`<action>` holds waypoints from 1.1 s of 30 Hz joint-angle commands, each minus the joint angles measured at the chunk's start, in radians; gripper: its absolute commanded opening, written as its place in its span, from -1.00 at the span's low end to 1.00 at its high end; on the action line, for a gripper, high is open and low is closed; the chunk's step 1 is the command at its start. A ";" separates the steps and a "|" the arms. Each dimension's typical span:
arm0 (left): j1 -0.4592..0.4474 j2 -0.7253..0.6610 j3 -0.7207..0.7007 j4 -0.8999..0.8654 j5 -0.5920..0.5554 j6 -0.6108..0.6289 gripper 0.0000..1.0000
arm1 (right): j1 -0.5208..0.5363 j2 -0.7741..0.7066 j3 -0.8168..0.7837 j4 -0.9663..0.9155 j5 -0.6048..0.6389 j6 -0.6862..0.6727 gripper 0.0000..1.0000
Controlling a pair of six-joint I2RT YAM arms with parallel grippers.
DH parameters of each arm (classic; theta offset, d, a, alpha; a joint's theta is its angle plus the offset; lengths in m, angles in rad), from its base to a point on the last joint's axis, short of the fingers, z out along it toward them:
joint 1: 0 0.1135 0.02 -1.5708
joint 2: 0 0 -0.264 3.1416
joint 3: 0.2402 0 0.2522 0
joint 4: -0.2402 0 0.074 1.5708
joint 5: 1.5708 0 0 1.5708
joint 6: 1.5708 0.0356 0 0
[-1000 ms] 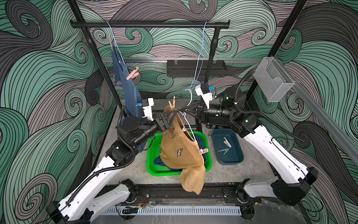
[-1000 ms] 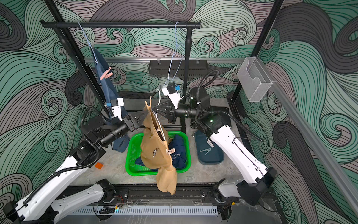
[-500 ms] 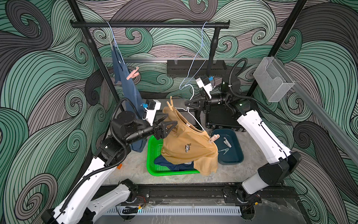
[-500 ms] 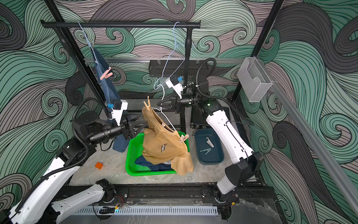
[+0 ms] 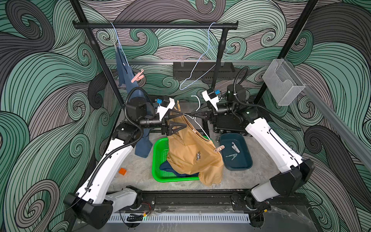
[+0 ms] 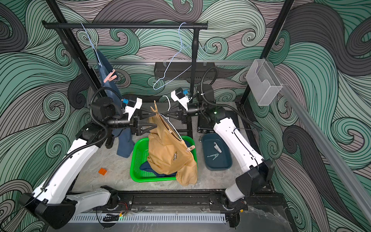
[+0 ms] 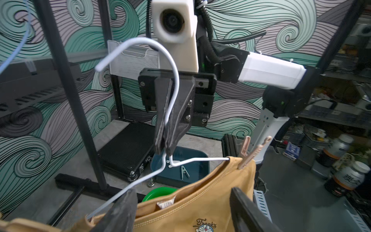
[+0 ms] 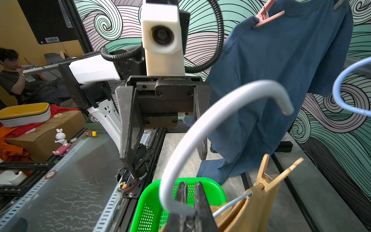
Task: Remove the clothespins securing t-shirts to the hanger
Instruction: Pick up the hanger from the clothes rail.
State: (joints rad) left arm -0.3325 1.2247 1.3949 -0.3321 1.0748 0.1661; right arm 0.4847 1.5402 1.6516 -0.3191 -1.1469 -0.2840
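The grey worktop [image 5: 140, 172] has its biggest bare patch on the left arm's side, with only an orange cube [image 5: 122, 171] sitting there. The black rack [image 5: 156, 25] runs across the back. The blue t-shirt [image 5: 125, 74] hangs off it, hem down at the worktop, just beside the green basket [image 5: 159, 152]. The mustard t-shirt [image 5: 190, 154] hangs tilted on a white hanger [image 7: 174, 80] over the basket, its hem spilling over the front rim, and a navy shirt [image 5: 166, 167] lies in the basket under it. The dark teal tray [image 5: 242, 161] sits right next to the basket with two clothespins [image 5: 234, 147] in it.

The right claw [image 5: 192, 114] is clamped tight on the hanger's neck. The left claw [image 5: 183, 120] is spread wide, jaws either side of the mustard t-shirt's collar edge, gripping nothing. A tan clothespin [image 5: 177, 104] pins the raised shoulder, a pinkish clothespin [image 5: 219, 148] the low one, and a pink clothespin [image 5: 137, 76] the blue t-shirt.
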 commanded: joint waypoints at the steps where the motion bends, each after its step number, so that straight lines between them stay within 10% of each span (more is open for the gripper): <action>1: 0.016 0.047 0.064 -0.013 0.175 0.094 0.41 | 0.012 0.021 0.015 -0.009 0.039 -0.080 -1.00; 33: 0.007 0.251 0.078 0.052 0.219 0.118 -0.05 | 0.052 0.061 0.073 0.022 0.006 -0.061 -1.00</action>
State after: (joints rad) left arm -0.3168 1.4799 1.4536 -0.2764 1.2655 0.2836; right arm 0.5255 1.5993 1.6875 -0.3332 -1.1080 -0.3557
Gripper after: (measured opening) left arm 0.480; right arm 0.068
